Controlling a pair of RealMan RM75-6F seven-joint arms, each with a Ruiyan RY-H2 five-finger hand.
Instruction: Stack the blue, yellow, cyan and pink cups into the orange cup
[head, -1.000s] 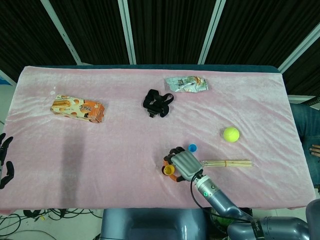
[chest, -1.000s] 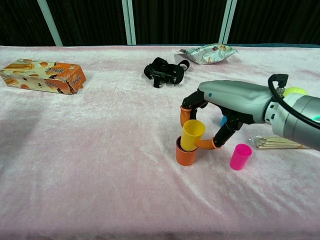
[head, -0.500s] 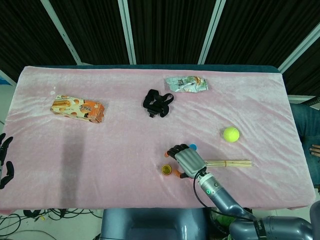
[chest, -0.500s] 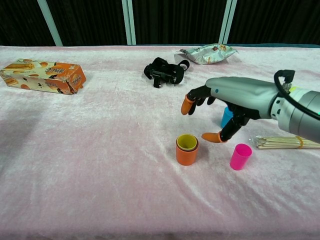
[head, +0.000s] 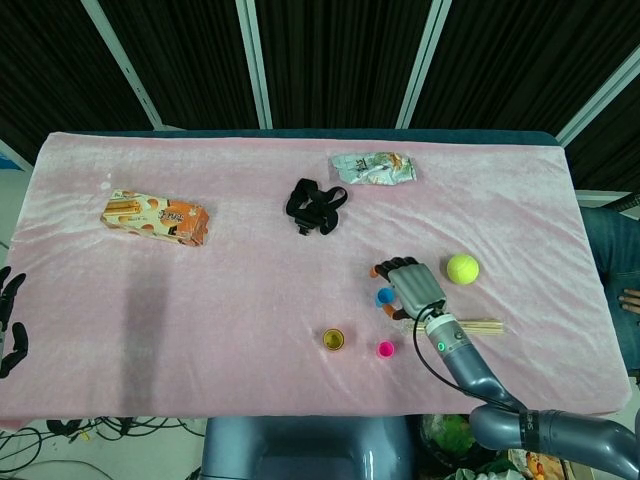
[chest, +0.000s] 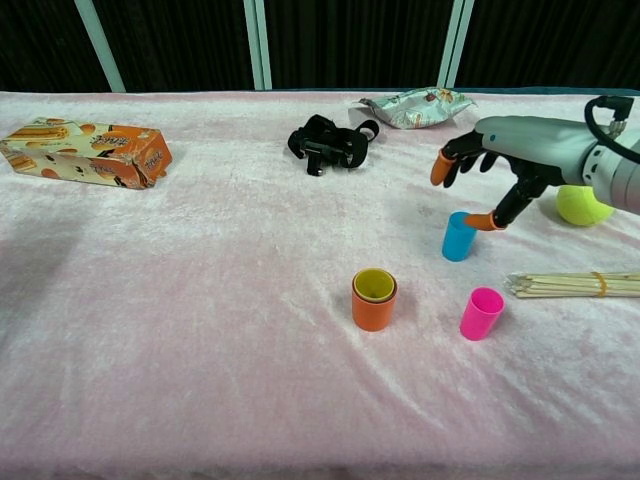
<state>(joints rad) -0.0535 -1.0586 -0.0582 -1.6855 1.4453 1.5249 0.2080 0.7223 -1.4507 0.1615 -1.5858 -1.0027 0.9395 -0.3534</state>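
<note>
Chest view: blue cup (chest: 458, 238) just below right hand (chest: 500, 160).

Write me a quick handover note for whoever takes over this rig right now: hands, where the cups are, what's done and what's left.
Right hand: holds nothing, fingers spread, above and just behind the blue cup.
Left hand: at the table's far left edge, away from the work; whether it is open or closed is unclear.
Done: yellow cup sits nested in the orange cup.
Left: blue cup stands upright, right of and behind the stack; pink cup stands upright to the stack's right. Both still need stacking.
No separate cyan cup is visible in either view.
Nearby: skewer bundle and tennis ball.
</note>
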